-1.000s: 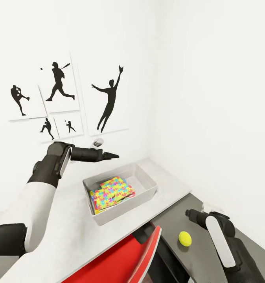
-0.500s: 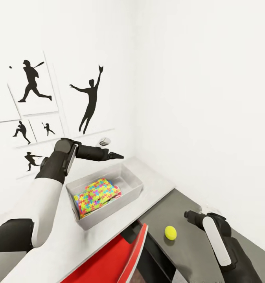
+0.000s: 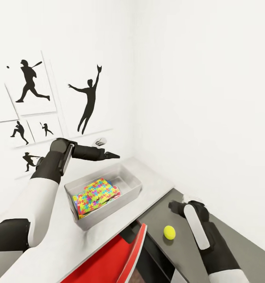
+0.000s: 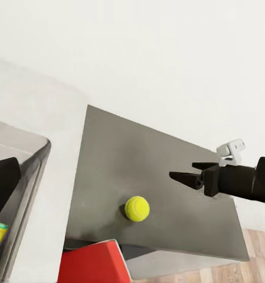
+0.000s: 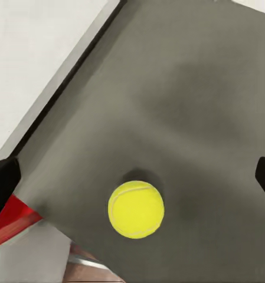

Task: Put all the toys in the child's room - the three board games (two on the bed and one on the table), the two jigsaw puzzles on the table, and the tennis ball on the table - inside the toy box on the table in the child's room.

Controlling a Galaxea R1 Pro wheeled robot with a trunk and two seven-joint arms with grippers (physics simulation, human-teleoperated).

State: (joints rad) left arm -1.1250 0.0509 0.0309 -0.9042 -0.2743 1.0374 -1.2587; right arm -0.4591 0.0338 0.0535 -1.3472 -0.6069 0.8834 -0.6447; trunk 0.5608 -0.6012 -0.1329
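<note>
We judge the right gripper (image 4: 182, 171), fingers spread and empty, nearer the tennis ball (image 3: 169, 232), which lies on the dark table (image 3: 211, 243) just below it (the left gripper (image 3: 113, 155) hangs over the toy box (image 3: 133, 191), its state unclear).

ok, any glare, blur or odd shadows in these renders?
Head view: sharp, flat white walls, no glare. Left wrist view: ball casts a small soft shadow on the grey top. Right wrist view: ball crisp, broad faint dark patch on the top.
</note>
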